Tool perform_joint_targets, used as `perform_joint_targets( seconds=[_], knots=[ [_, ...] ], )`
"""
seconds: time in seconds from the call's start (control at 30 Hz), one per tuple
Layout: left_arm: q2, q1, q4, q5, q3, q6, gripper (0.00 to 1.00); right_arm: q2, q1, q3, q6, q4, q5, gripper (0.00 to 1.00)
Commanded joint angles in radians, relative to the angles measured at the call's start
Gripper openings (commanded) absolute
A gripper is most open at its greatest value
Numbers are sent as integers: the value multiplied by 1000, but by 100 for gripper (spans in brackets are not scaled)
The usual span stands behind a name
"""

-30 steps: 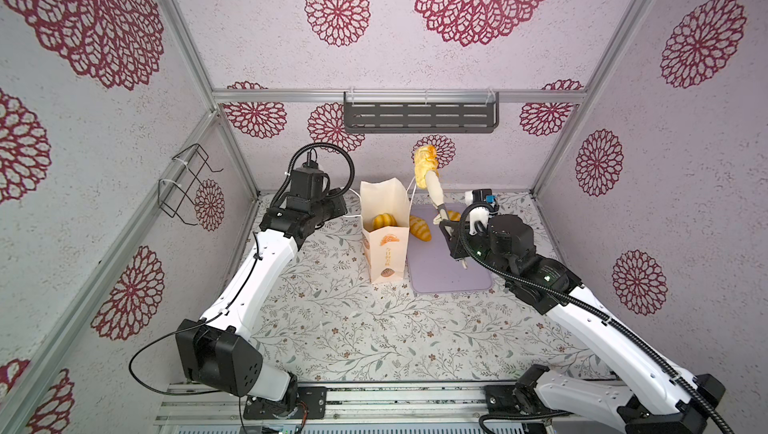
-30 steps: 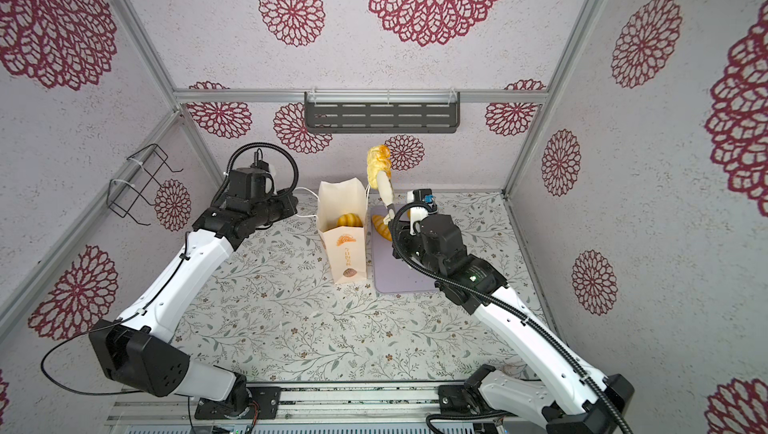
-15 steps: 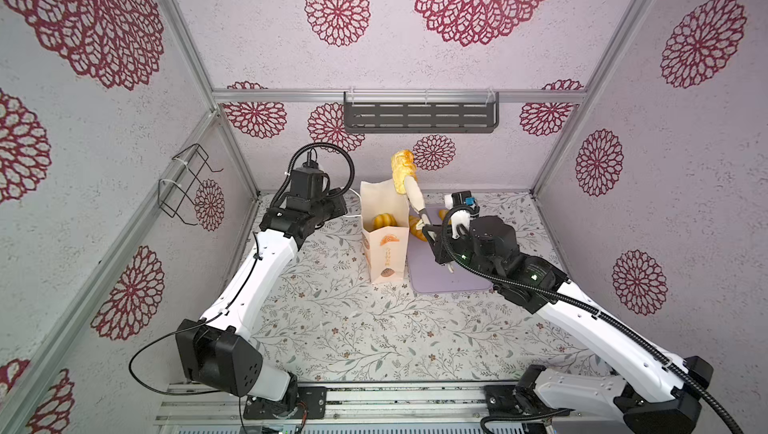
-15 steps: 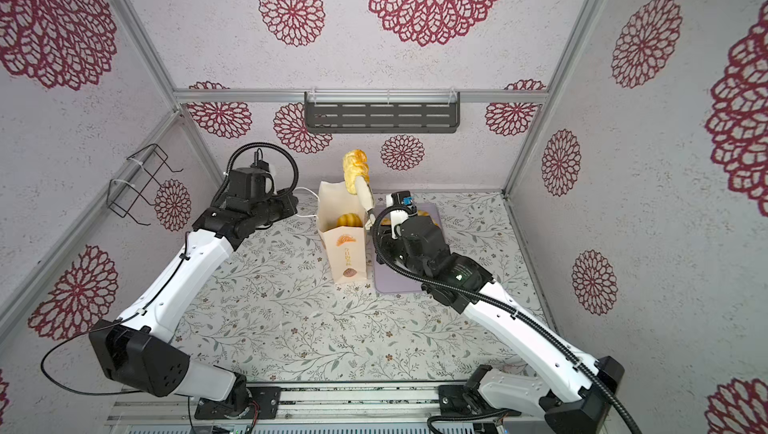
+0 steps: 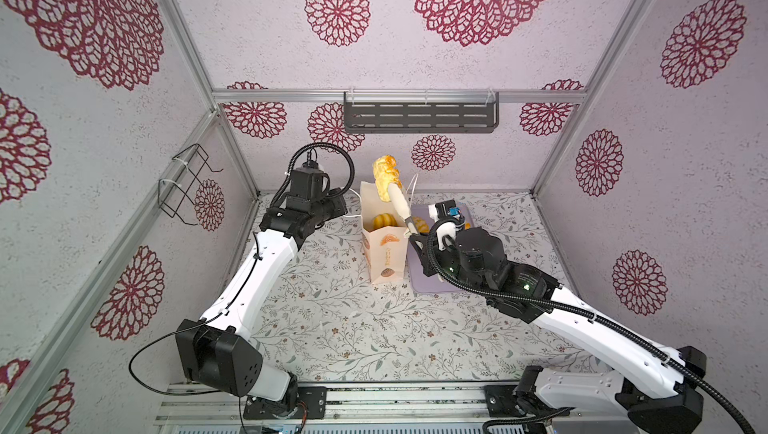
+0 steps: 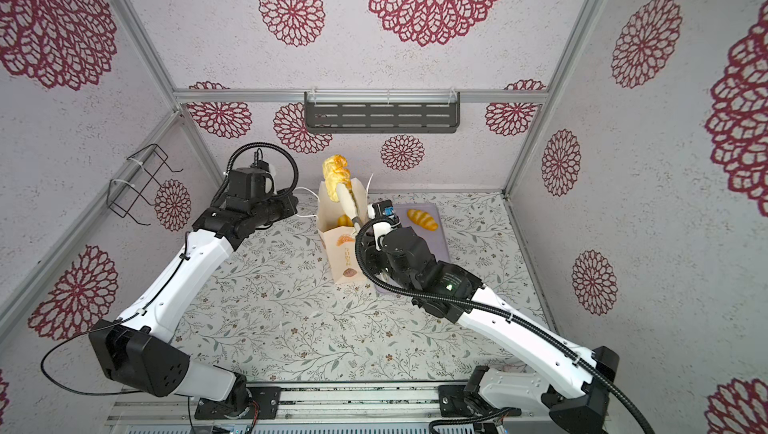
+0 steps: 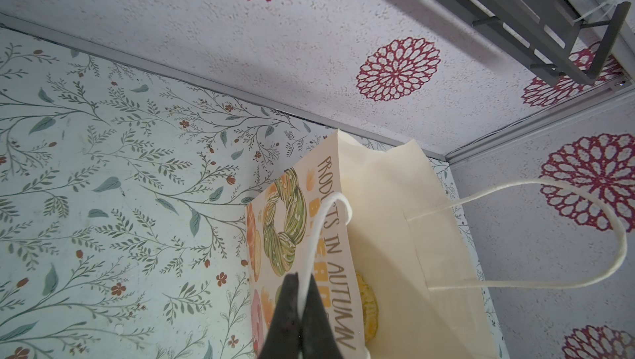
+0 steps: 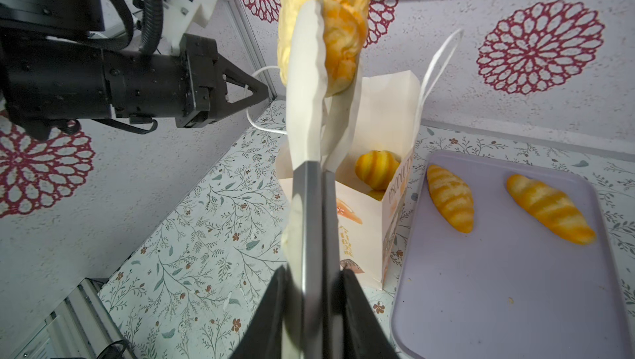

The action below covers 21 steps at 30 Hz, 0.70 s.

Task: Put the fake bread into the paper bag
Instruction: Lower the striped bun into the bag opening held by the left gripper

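The right gripper (image 8: 314, 275) was clamped tight on a pair of tongs (image 8: 311, 202). Their white tips pinched one piece of fake bread (image 5: 384, 174) in the air above the open paper bag (image 5: 384, 253). The bag stood at the far middle of the table (image 5: 332, 328), just left of a lilac tray (image 8: 498, 288). The left gripper (image 7: 302, 281) was closed on the bag's cord handle (image 7: 323, 223). A bun (image 8: 376, 170) lay inside the bag. A striped roll (image 8: 450, 197) and a second roll (image 8: 549, 208) lay on the tray.

Tabletop (image 5: 332, 328): floral-patterned covering, level. The paper bag (image 5: 384, 257) stands upright on it, top open. A lilac tray (image 8: 498, 288) lies flat just beside the bag's right side.
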Motion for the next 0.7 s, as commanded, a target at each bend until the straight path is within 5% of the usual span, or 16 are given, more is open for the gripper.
perform_joint_targets(
  seconds=[0.0, 0.47, 0.67],
  knots=[
    [-27, 2, 19, 8, 6, 16, 0, 5, 6, 23, -16, 78, 54, 0],
    [-31, 1, 20, 7, 7, 17, 0, 44, 8, -50, 18, 127, 73, 3],
    [-32, 2, 21, 9, 6, 15, 0, 42, 7, -62, 24, 121, 71, 20]
  ],
)
